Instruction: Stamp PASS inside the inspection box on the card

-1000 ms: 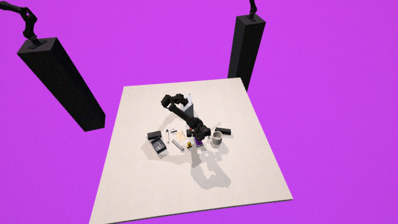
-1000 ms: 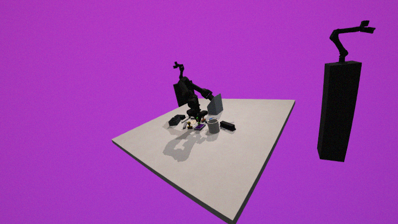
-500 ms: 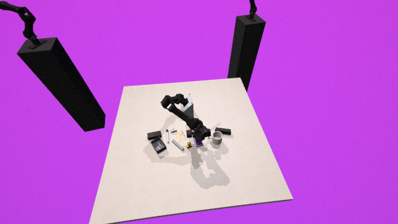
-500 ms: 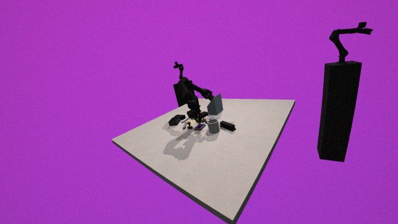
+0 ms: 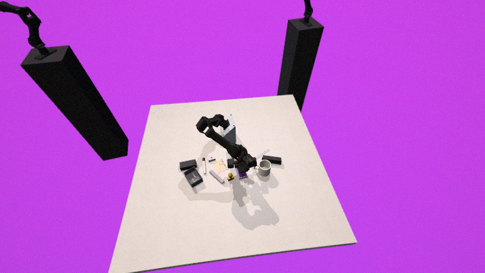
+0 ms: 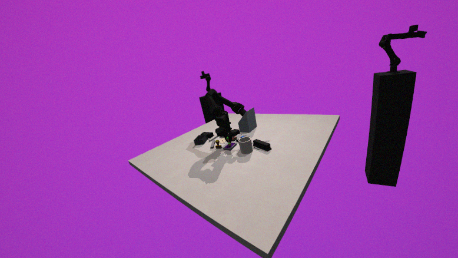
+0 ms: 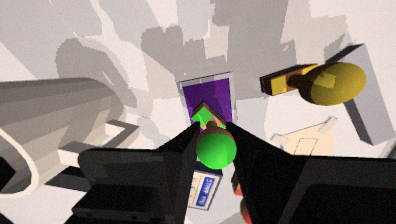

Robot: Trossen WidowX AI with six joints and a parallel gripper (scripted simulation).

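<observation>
From the top view I see my gripper over the purple ink pad, between the yellow-knobbed stamp on its left and the grey mug on its right. In the exterior view the green PASS stamp hangs just above the pad. At the wrist, the fingers pinch the stamp's neck below its green knob, long axis running away from the camera, green base toward the pad.

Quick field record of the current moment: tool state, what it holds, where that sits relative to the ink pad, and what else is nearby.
tool: shut on the green-knobbed stamp
stamp position: over the purple ink pad; contact cannot be told
card: right of the pad in the wrist view, no print visible
other stamp: yellow-knobbed stamp, standing upright on the bench
mug: beside the pad, upright
stage: inking, print not yet made
</observation>
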